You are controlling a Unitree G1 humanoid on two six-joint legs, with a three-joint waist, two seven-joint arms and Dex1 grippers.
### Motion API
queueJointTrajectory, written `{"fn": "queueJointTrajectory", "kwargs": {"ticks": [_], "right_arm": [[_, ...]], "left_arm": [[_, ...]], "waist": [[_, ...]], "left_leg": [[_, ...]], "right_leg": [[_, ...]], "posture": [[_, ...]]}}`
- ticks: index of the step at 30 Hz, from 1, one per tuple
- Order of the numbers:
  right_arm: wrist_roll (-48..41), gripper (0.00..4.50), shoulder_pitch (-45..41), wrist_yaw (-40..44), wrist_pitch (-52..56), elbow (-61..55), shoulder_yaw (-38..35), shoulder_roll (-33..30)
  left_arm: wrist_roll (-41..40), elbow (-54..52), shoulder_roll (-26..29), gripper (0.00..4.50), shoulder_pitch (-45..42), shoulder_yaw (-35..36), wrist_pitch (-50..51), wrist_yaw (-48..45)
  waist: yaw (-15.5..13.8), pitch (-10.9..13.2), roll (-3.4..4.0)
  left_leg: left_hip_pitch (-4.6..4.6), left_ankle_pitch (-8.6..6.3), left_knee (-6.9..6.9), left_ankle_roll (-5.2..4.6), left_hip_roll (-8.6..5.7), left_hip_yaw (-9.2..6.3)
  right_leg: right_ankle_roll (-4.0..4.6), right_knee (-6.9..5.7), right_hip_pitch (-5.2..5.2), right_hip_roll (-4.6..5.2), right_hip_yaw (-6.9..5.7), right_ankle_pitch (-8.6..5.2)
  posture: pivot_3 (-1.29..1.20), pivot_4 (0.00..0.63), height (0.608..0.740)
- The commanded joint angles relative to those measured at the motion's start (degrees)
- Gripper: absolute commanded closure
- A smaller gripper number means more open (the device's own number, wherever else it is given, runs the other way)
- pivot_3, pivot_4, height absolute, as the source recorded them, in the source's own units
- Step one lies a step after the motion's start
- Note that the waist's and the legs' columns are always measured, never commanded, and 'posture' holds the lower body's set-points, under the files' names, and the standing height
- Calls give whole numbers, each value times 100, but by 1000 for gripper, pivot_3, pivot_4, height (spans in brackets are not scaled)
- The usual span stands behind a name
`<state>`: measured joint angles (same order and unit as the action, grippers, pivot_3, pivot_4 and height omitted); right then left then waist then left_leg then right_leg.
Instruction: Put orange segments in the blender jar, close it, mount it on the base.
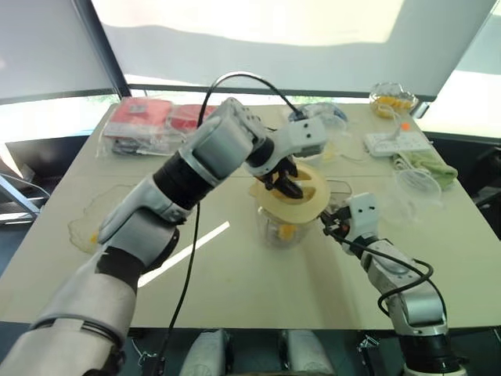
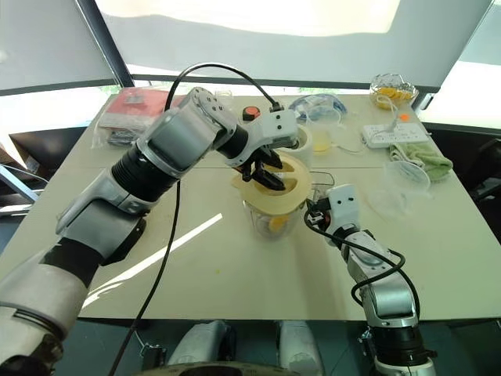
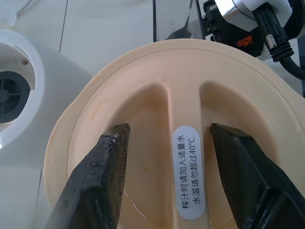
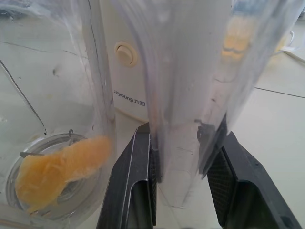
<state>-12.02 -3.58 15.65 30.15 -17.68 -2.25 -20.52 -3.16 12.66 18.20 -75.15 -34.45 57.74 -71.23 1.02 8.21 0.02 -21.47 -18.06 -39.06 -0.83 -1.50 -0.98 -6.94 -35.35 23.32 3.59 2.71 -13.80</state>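
Lid on the blender jar point(image 1: 283, 227), mid-counter point(image 1: 235, 274).
We see our left claw point(image 3: 164, 176) wide astride the pale yellow lid's point(image 3: 143, 109) ridge, our right claw point(image 4: 186, 176) clamped on the jar's handle point(image 4: 183, 143); an orange segment point(image 4: 57, 169) lies inside, the base point(image 3: 19, 95) just behind.

Beige table point(image 1: 235, 282) — on it the blender jar point(image 1: 283, 229), the base point(image 2: 307, 141), a power strip point(image 1: 395, 142), red packets point(image 1: 149, 117).
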Motion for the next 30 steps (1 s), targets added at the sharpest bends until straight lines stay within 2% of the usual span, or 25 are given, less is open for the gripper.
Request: {"fn": "queueJointTrajectory", "kwargs": {"ticks": [1, 4, 7, 10, 14, 16, 19, 24, 27, 30], "right_arm": [[82, 3613, -86, 64, -185, -333, -20, -72], [58, 3613, -8, 73, -172, -379, -82, -75], [12, 3613, 65, 86, -144, -449, -187, -83], [-272, 3613, 78, -17, 141, -845, -544, -32], [-653, 3613, -228, -131, 1049, -1676, -1067, -305], [-1108, 3613, -573, -90, 1853, -2125, -1453, -566], [-1720, 3613, -1206, 53, 2868, -2485, -2051, -1121], [-2582, 3613, -2783, 56, 3836, -1936, -3106, -1787], [-2531, 3613, -4040, -198, 4066, -1077, -3030, -2159], [-2296, 3613, -5081, -426, 3895, -83, -2693, -2212]], "left_arm": [[-212, -39, 174, 1594, -302, 441, 64, -53], [-686, 141, 198, 1594, -811, 1217, 742, 45], [-841, 178, 380, 1594, -959, 1646, 778, 287], [-784, -26, 476, 1594, -541, 2623, 104, 1318], [-726, -773, 989, 1594, 644, 2811, 291, 1829], [-829, -1281, 890, 1594, 1430, 3324, -39, 2351], [-864, -1852, 989, 1594, 2537, 3461, -895, 2432], [-1089, -2330, 865, 1594, 3926, 3747, -2003, 2557], [-1083, -2613, 726, 1594, 4630, 3690, -2619, 2673], [-1230, -2942, 457, 1594, 5008, 3676, -2669, 2937]], "waist": [[-8, 30, -1], [-13, 100, -12], [-4, 111, -18], [-10, 123, 0], [5, 139, 18], [-7, 154, 11], [-41, 176, -7], [-82, 185, -17], [-69, 187, -14], [-35, 191, -14]], "left_leg": [[-6, 1, 1, 3, 0, 1], [-30, 4, 1, 4, 0, -1], [-107, 14, -14, 21, -8, 0], [-98, 14, -1, 22, -7, 0], [-98, 27, 0, 44, -7, 0], [-100, 33, -1, 56, -6, -2], [-109, 42, -4, 70, -4, -6], [-113, 44, 3, 77, 3, -17], [-116, 44, 3, 77, 1, -15], [-117, 44, 4, 77, -4, -2]], "right_leg": [[-1, -8, 10, -1, 0, 0], [0, -22, 38, -4, -7, 0], [-1, -67, 130, -1, -5, 1], [0, -69, 131, -2, -5, -2], [0, -77, 134, 3, -1, 0], [5, -83, 136, 5, 0, 4], [18, -85, 146, 10, -5, 15], [37, -73, 144, 27, -18, 25], [44, -66, 143, 39, -23, 30], [47, -65, 147, 52, -22, 30]], "posture": [[0, 150, 740], [0, 150, 740], [0, 150, 740], [0, 150, 740], [0, 150, 740], [0, 150, 740], [0, 150, 740], [0, 150, 740], [0, 150, 740], [0, 150, 740]]}}
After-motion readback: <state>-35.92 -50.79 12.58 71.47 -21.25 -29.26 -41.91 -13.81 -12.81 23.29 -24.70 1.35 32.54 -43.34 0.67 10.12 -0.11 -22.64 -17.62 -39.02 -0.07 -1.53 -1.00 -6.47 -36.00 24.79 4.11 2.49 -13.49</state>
